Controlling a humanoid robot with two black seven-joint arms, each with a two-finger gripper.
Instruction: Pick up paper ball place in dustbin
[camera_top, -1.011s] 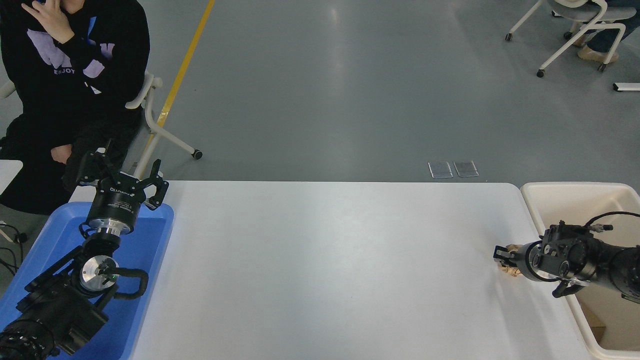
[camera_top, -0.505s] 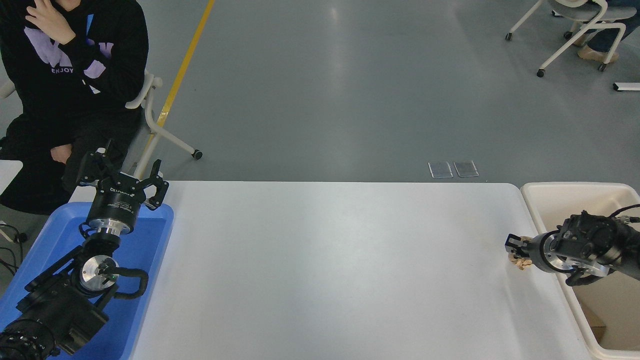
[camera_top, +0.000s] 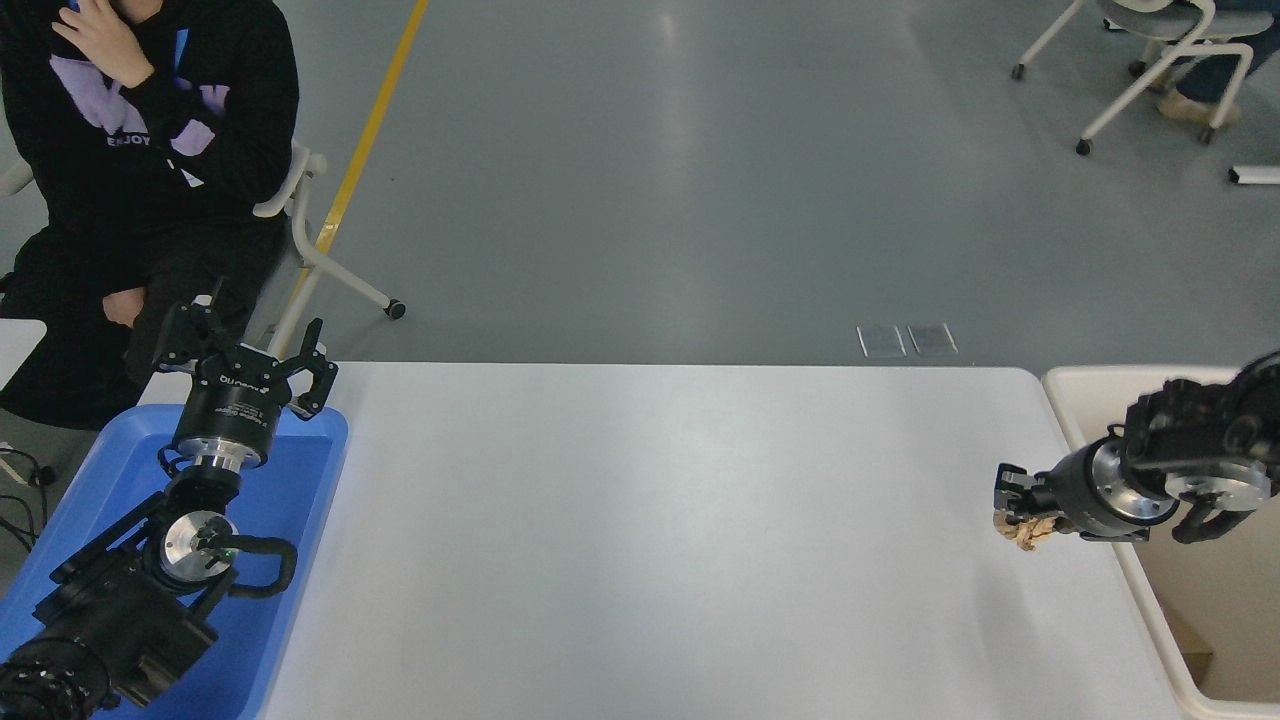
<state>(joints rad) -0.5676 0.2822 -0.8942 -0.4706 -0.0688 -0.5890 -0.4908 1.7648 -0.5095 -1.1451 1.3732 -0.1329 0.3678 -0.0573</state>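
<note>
My right gripper (camera_top: 1018, 504) is shut on the tan-brown paper ball (camera_top: 1026, 531) and holds it above the white table's (camera_top: 650, 530) right end, just left of the dustbin's rim. The dustbin (camera_top: 1108, 384) is a deep cream-white bin standing off the table's right edge; my right arm crosses over it. My left gripper (camera_top: 245, 345) is open and empty, parked at the lower left over the blue tray.
A shallow blue tray (camera_top: 290, 520) lies at the table's left end under my left arm. A person in a black hoodie (camera_top: 150, 130) sits at the far left. White wheeled chairs (camera_top: 1150, 60) stand on the grey floor beyond.
My right arm has lifted and swung, raising the wrist over the dustbin, with the paper ball still held. The left arm has not moved.
</note>
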